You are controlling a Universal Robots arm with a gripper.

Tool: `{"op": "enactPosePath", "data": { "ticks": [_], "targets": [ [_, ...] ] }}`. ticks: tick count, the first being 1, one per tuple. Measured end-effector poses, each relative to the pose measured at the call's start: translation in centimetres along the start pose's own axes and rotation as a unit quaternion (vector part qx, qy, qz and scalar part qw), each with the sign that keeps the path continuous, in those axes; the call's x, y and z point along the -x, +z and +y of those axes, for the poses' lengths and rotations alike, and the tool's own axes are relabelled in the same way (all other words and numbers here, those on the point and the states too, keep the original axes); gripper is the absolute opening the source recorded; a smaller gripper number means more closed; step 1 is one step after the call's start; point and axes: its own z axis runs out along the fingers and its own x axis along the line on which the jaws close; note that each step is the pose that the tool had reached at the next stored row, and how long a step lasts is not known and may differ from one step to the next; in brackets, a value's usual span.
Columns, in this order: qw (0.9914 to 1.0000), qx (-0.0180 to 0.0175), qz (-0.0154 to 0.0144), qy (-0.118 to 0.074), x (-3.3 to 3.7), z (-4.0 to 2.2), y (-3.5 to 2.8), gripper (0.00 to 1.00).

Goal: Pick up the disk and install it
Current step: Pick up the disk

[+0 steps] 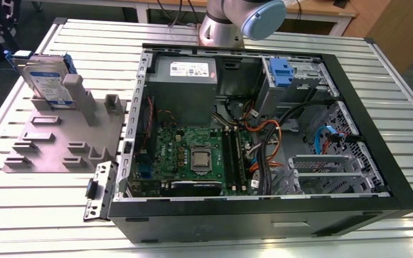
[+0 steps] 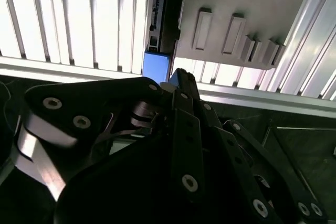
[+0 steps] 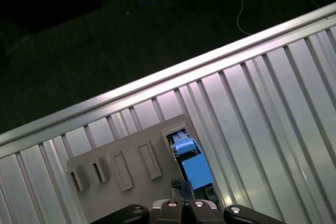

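My black linkage gripper (image 3: 181, 186), jaws closed together and empty, hangs above the blue-framed silver hard disk (image 3: 190, 162). The disk stands on edge in the grey slotted holder (image 1: 49, 145) at the exterior view's far left, its top edge running toward my jaws.

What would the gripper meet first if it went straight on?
Probably the disk, whose blue-framed edge stands in the grey fixture right ahead of the gripper; the gap is hard to judge.

The arm (image 1: 258, 17), top centre of the exterior view, was a silver tube with a pale blue-grey round cap. The gripper (image 2: 179, 78) was black jointed bars studded with silver socket screws.
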Motion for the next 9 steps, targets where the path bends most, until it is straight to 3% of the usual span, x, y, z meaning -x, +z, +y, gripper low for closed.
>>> {"op": "enactPosePath", "data": {
  "ticks": [3,9],
  "targets": [
    [0.99986,0.0002,0.0007,-0.017,0.00,0.00,0.03,0.11],
    [0.99959,-0.0010,-0.0006,-0.029,0.00,0.01,0.32,0.11]
  ]
}}
